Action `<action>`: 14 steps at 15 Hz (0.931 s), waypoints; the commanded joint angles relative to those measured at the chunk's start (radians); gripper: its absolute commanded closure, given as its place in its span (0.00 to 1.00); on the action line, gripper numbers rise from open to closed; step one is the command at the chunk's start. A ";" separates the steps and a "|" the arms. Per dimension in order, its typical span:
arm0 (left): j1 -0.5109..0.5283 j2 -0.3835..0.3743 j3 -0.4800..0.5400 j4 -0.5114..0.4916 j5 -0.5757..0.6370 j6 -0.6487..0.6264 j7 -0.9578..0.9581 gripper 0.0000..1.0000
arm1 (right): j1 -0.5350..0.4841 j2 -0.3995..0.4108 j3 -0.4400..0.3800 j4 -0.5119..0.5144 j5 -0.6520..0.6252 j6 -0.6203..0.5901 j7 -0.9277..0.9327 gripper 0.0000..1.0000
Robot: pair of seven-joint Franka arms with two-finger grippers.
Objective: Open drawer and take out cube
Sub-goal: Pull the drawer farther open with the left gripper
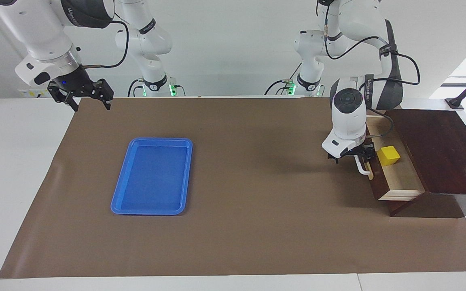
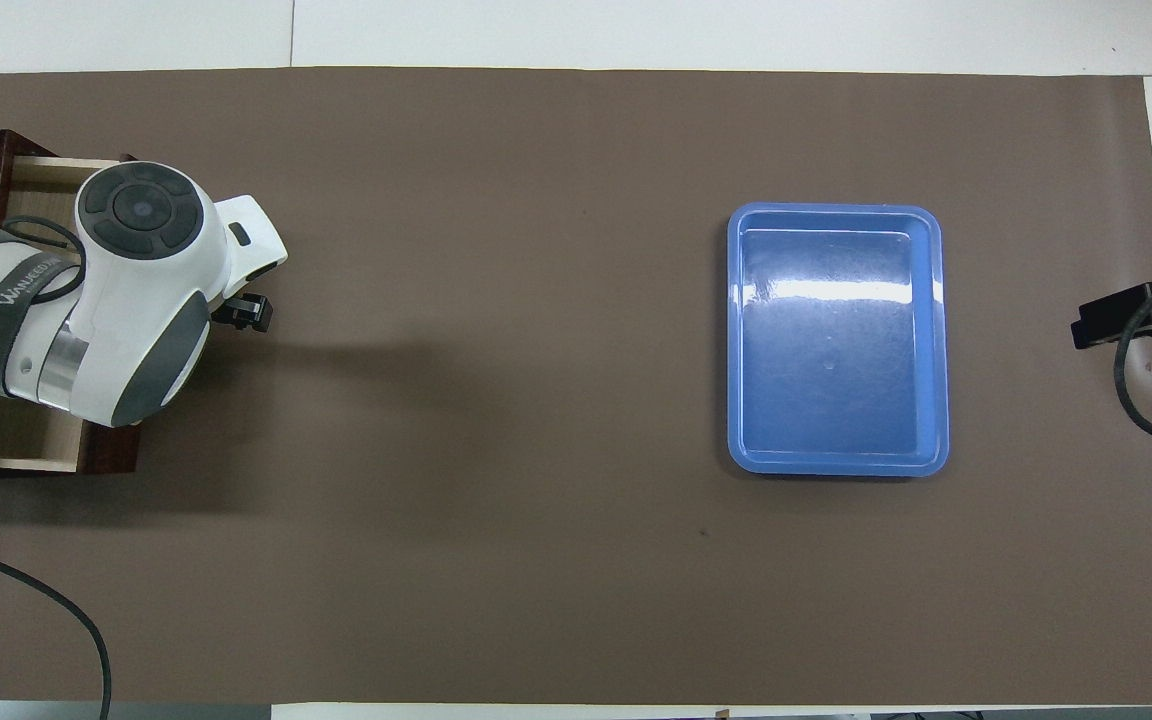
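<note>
The dark wooden drawer (image 1: pixel 401 178) stands pulled out of its box (image 1: pixel 439 149) at the left arm's end of the table, its pale inside showing. The yellow cube (image 1: pixel 389 155) lies in it, close to the front panel. The white handle (image 1: pixel 363 167) sticks out from that panel. My left gripper (image 1: pixel 353 155) hangs open over the front panel and handle, beside the cube, holding nothing. In the overhead view the left wrist covers the cube, and only part of the drawer (image 2: pixel 31 445) shows. My right gripper (image 1: pixel 88 96) waits open and raised over the mat's edge at the right arm's end.
A blue tray (image 1: pixel 119 202) (image 2: pixel 836 460) lies on the brown mat (image 1: pixel 249 202) toward the right arm's end. The left arm's cable (image 2: pixel 26 585) trails over the mat near the robots. White table borders the mat on all sides.
</note>
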 commanded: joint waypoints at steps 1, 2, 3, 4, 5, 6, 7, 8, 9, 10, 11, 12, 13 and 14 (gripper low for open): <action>0.017 -0.015 -0.001 -0.031 -0.013 0.029 0.016 0.00 | -0.011 -0.019 0.007 -0.025 0.003 0.021 -0.020 0.00; 0.016 -0.015 -0.001 -0.031 -0.013 0.028 0.013 0.00 | -0.011 -0.019 0.007 -0.025 0.003 0.021 -0.020 0.00; 0.010 -0.015 -0.001 -0.029 -0.013 0.026 0.009 0.00 | -0.011 -0.019 0.007 -0.025 0.003 0.021 -0.020 0.00; 0.003 -0.015 -0.003 -0.031 -0.013 0.025 0.005 0.00 | -0.011 -0.019 0.007 -0.025 0.003 0.021 -0.020 0.00; 0.000 -0.015 -0.005 -0.029 -0.013 0.025 0.004 0.00 | -0.011 -0.019 0.007 -0.025 0.003 0.021 -0.020 0.00; -0.010 -0.017 -0.005 -0.029 -0.014 0.025 0.004 0.00 | -0.011 -0.019 0.007 -0.025 0.003 0.021 -0.020 0.00; -0.013 -0.017 -0.005 -0.029 -0.014 0.020 0.002 0.00 | -0.011 -0.019 0.007 -0.025 0.003 0.021 -0.020 0.00; -0.015 -0.016 -0.005 -0.028 -0.014 0.017 0.004 0.00 | -0.011 -0.019 0.007 -0.025 0.003 0.022 -0.020 0.00; -0.018 -0.015 -0.005 -0.028 -0.014 0.017 0.002 0.00 | -0.011 -0.019 0.007 -0.025 0.003 0.022 -0.020 0.00; -0.024 -0.015 -0.005 -0.028 -0.016 0.015 0.002 0.00 | -0.011 -0.019 0.007 -0.025 0.003 0.022 -0.020 0.00; -0.027 -0.015 -0.005 -0.026 -0.020 0.014 0.002 0.00 | -0.011 -0.019 0.007 -0.025 0.003 0.022 -0.020 0.00; -0.035 -0.015 -0.005 -0.022 -0.033 0.014 -0.007 0.00 | -0.011 -0.019 0.007 -0.025 0.003 0.022 -0.020 0.00; -0.043 -0.014 -0.005 -0.019 -0.045 0.014 -0.016 0.00 | -0.011 -0.019 0.007 -0.025 0.003 0.022 -0.020 0.00; -0.044 -0.014 -0.005 -0.017 -0.050 0.012 -0.019 0.00 | -0.011 -0.019 0.007 -0.025 0.003 0.022 -0.020 0.00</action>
